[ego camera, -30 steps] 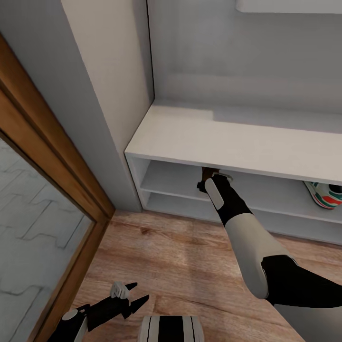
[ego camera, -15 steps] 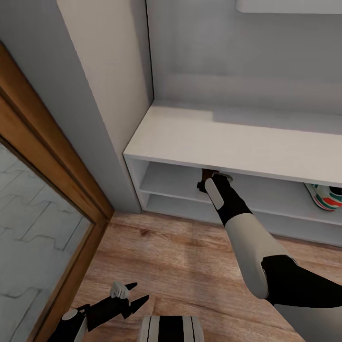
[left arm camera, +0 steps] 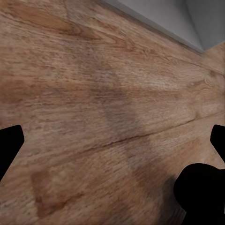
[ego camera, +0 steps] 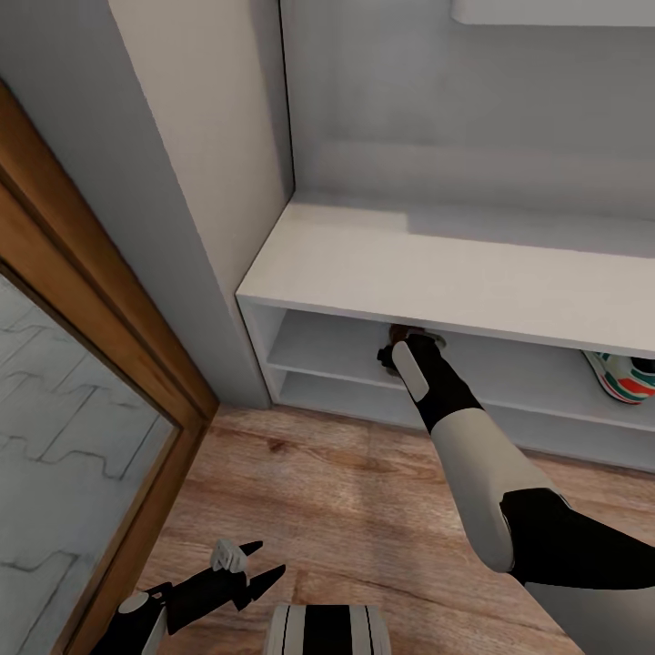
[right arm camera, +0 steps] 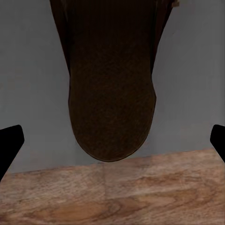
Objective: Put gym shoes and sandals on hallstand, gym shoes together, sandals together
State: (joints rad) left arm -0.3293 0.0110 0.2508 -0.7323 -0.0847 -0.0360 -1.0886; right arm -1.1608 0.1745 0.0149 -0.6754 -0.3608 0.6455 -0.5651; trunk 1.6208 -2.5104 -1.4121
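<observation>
Brown sandal (right arm camera: 111, 89) lies flat on hallstand shelf (ego camera: 318, 344), lengthwise straight ahead of right hand (ego camera: 397, 349) | fingers spread | left hand (ego camera: 244, 569) spread, idle over floor (left arm camera: 93, 93).

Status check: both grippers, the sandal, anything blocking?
Right gripper open at upper low shelf; sandal lying on hallstand shelf, released. Left gripper open over corridor floor. One gym shoe shelved rightward. Nothing blocking.

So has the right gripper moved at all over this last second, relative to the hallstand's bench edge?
No. In the head view the right gripper sits at the same spot under the hallstand bench edge, above the upper open shelf, as before.
</observation>
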